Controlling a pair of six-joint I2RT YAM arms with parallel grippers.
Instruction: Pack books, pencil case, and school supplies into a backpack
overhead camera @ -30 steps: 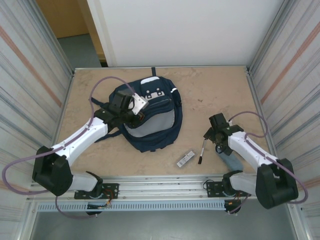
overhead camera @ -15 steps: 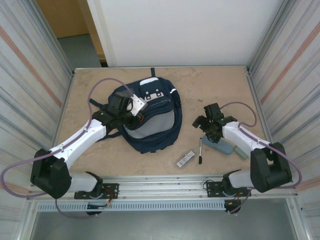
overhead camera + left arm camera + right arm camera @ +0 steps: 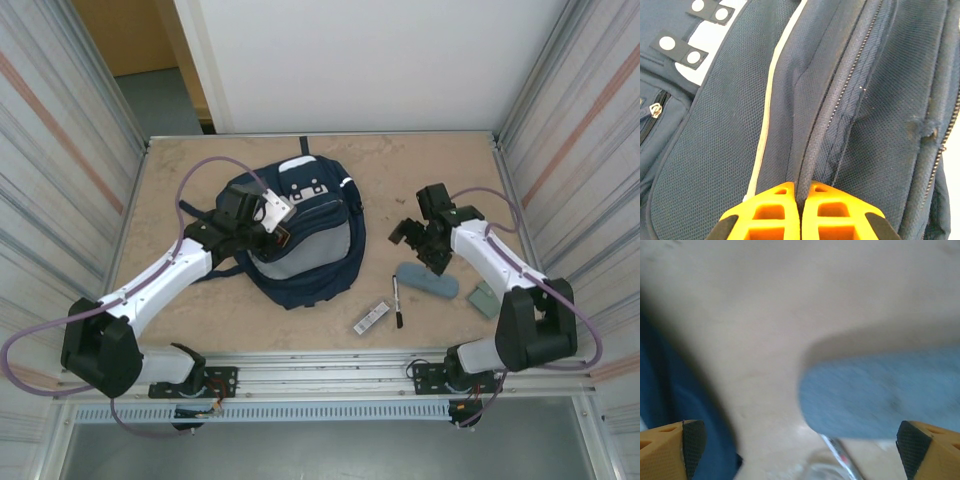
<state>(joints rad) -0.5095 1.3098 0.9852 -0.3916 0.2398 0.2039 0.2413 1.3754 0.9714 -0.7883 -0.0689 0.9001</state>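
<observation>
Top external view. A beige, faintly mottled table (image 3: 440, 170) forms the work surface; a small dark mark (image 3: 400, 199) lies on it right of centre. A small flat grey-green block (image 3: 483, 298) rests on the table near its right edge. 2 corrugated metal side walls, left (image 3: 50, 150) and right (image 3: 590, 130), each crossed by 1 diagonal orange stripe, flank the table. A plain white panel (image 3: 380, 60) stands behind its far edge. Beyond the far-left corner, a brown wooden surface (image 3: 125, 35) meets grey floor (image 3: 160, 100). An aluminium rail (image 3: 330, 375) and a slotted strip (image 3: 300, 410) run along the near edge. Right wrist view: the table (image 3: 790, 305) appears blurred.
</observation>
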